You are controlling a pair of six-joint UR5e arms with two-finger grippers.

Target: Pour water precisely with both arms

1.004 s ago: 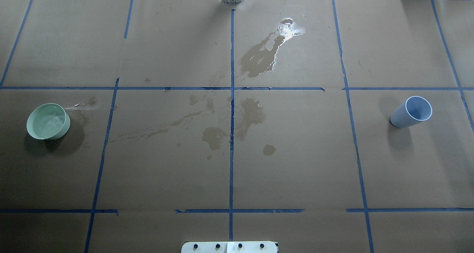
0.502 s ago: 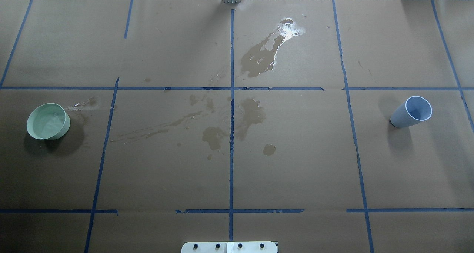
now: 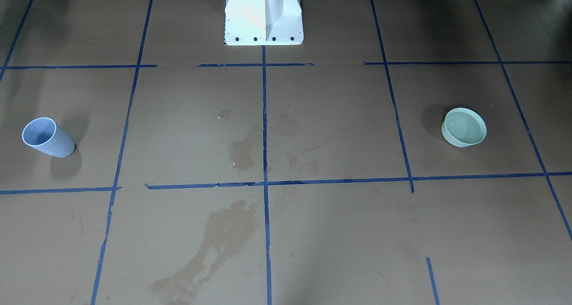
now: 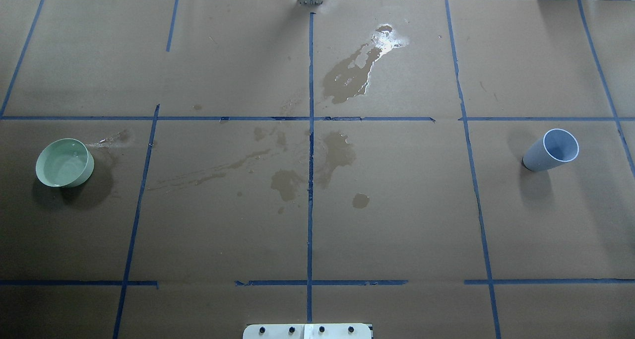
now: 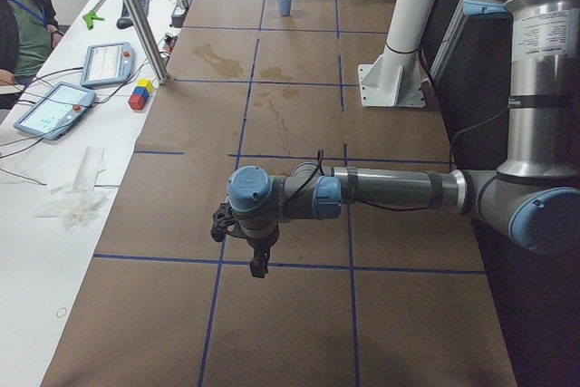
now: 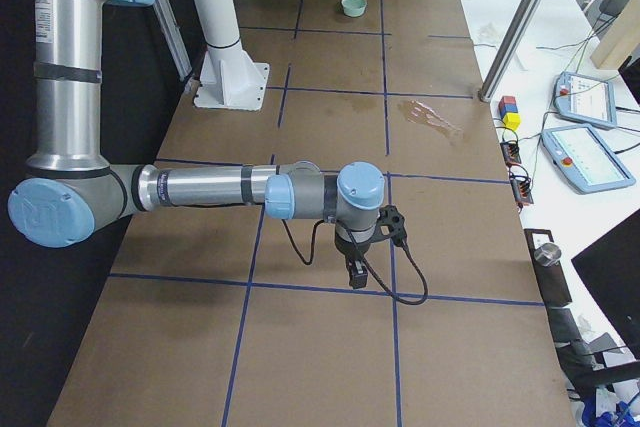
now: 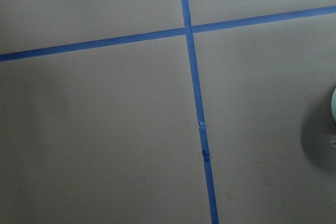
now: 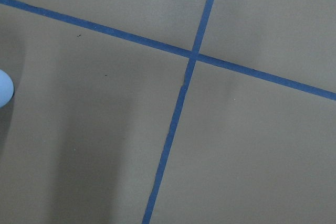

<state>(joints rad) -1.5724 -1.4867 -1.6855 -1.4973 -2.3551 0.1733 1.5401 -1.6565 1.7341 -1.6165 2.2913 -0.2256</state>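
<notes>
A pale green bowl [image 4: 64,163] stands on the table's left and holds water [image 4: 69,161] with a faint glint. A grey-blue cup [image 4: 551,150] stands upright on the right, and its inside looks dry. Spilled water [image 4: 384,40] glints on the paper at the far centre. Both arms hang above the table's left and right ends, outside the overhead view. The left arm [image 5: 390,189] carries its gripper [image 5: 258,262] pointing down, and so does the right arm [image 6: 200,187] with its gripper [image 6: 355,270]. I cannot tell whether either is open or shut. The bowl's edge [image 7: 334,109] and the cup's edge [image 8: 4,88] show in the wrist views.
Brown paper with a blue tape grid [image 4: 310,180] covers the table, with damp stains [image 4: 337,153] in the middle. The white pedestal [image 3: 263,14] stands at the robot's side. Beyond the far edge are a metal post [image 5: 136,15], coloured blocks [image 5: 140,94], tablets and a seated person [image 5: 23,15].
The ripples inside the green bowl have smoothed out. The bowl, the cup and the wet patches have not moved.
</notes>
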